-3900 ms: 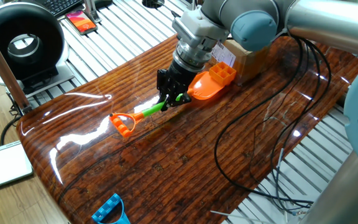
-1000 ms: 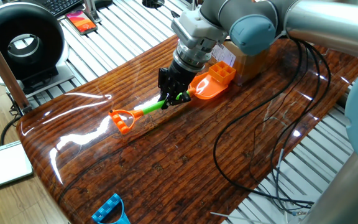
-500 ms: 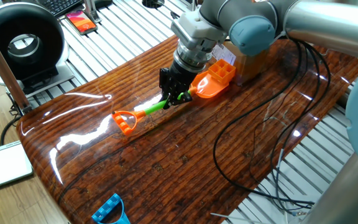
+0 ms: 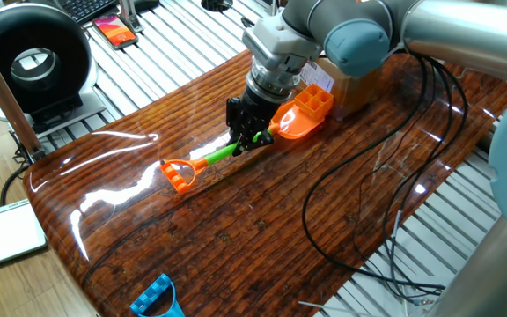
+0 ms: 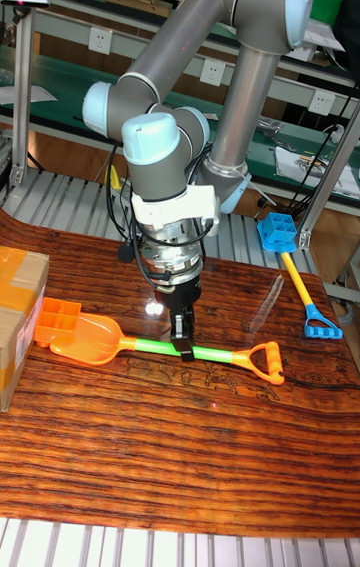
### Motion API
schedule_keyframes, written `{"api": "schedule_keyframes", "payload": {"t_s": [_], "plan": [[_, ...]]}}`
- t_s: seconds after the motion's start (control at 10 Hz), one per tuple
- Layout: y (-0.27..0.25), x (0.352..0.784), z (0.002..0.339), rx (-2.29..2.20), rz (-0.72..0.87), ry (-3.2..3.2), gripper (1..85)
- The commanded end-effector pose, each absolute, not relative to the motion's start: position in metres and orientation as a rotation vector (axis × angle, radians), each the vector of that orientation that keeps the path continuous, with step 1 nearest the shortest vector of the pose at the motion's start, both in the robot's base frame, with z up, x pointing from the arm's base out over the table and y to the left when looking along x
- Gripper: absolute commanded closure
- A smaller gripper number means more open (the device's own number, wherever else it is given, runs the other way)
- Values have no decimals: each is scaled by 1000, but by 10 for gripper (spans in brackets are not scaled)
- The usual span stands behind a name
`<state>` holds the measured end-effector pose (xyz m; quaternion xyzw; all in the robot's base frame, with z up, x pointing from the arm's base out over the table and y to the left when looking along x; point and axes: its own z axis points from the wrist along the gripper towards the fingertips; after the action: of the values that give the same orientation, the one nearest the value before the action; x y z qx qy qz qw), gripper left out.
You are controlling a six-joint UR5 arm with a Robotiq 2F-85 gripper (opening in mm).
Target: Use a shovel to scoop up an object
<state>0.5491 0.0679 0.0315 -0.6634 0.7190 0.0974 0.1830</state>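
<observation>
The shovel lies along the table with its green shaft (image 4: 221, 154) (image 5: 212, 354) in the middle. Its orange D-shaped loop (image 4: 176, 173) (image 5: 263, 363) points toward the table's near left edge. My gripper (image 4: 246, 141) (image 5: 186, 347) is shut on the green shaft around its middle. At the blade's end is a small orange gridded block (image 4: 314, 101) (image 5: 60, 316), which is right by the cardboard box. I cannot tell whether the block is part of the blade, rests on it or is only against it.
A brown cardboard box (image 4: 352, 81) (image 5: 18, 312) stands right behind the gridded block. Black cables (image 4: 385, 176) trail over the right half of the table. The blue handle of a second, blue-and-yellow shovel sits at the near edge.
The gripper and shovel have slid slightly toward the box. The loop end followed a few pixels the same way.
</observation>
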Motion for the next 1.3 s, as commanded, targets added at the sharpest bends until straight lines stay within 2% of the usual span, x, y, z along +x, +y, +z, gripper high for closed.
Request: {"api": "schedule_keyframes", "payload": {"t_s": [0.0,1.2], "plan": [[71,550,35,-1856,291,2021,843],[79,552,39,-1824,320,2004,843]]}}
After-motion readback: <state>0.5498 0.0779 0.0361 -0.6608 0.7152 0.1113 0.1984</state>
